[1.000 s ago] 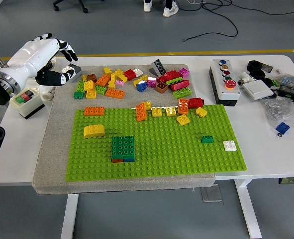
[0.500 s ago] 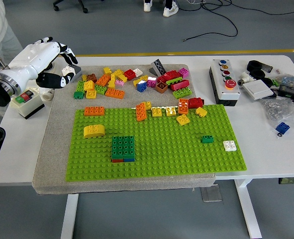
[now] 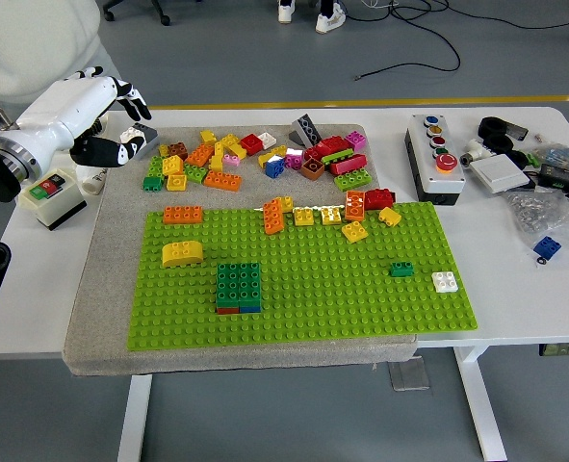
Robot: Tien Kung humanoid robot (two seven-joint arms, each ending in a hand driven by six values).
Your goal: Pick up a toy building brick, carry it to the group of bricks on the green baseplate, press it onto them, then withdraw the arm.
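The green baseplate (image 3: 303,274) lies on a grey mat. On it stands a group of dark green bricks (image 3: 238,287) with red and blue bricks under its front edge. A heap of loose bricks (image 3: 265,159) lies on the mat behind the plate. My left hand (image 3: 111,120), white with black fingertips, hovers at the mat's far left corner, left of the heap. Its fingers are relaxed and hold nothing. The right arm does not show.
A yellow brick (image 3: 182,253), an orange brick (image 3: 183,215), a small green brick (image 3: 401,269) and a white brick (image 3: 445,281) sit singly on the plate. A switch box (image 3: 51,192) stands left of the mat, a button box (image 3: 435,154) right. A person in white (image 3: 34,38) stands top left.
My left hand has stayed almost in place at the mat's far left corner. A person in white has come into view at the top left.
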